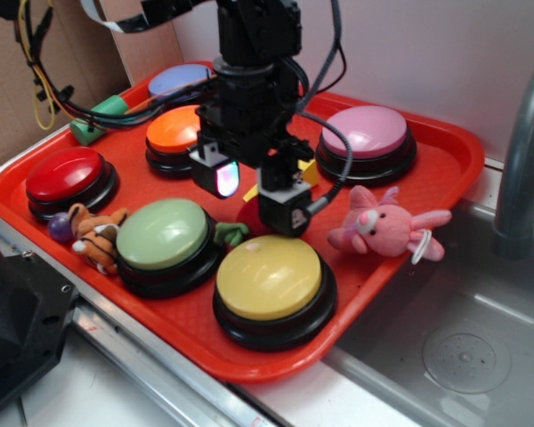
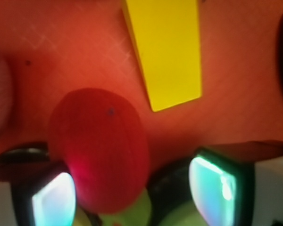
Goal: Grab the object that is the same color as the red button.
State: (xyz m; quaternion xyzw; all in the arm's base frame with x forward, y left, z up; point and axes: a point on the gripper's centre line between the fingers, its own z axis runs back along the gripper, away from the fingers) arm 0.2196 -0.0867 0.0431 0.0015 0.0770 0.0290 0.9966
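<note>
Gripper, exterior view: gripper (image 1: 252, 189) is hanging straight down from the black arm (image 1: 254, 53) over the middle of the red tray (image 1: 445, 165), fingers spread, one glowing pad (image 1: 224, 178) facing the camera.
Plush fruit, exterior view: dark-red plush fruit (image 1: 247, 216) is sitting low between the fingers, mostly hidden behind the right finger block, its green leaf (image 1: 230, 235) poking out toward the green button (image 1: 163, 233).
Red button: red button (image 1: 65, 173) is sitting at the tray's left edge, well apart from the gripper.
Other things on the tray: yellow button (image 1: 269, 277), orange button (image 1: 173, 130), pink button (image 1: 366, 132), blue button (image 1: 178, 79), pink bunny (image 1: 383, 226), small tiger toy (image 1: 100, 237).
Gripper, wrist view: gripper (image 2: 132, 188) is standing open; two lit pads (image 2: 54, 200) are flanking the fruit, the left one touching or nearly touching it, the right one apart.
Plush fruit, wrist view: plush fruit (image 2: 100, 148) is lying on the tray (image 2: 61, 52) between the fingers, nearer the left pad.
Yellow block: yellow block (image 2: 167, 49) is lying just beyond the fruit, not touching it.
</note>
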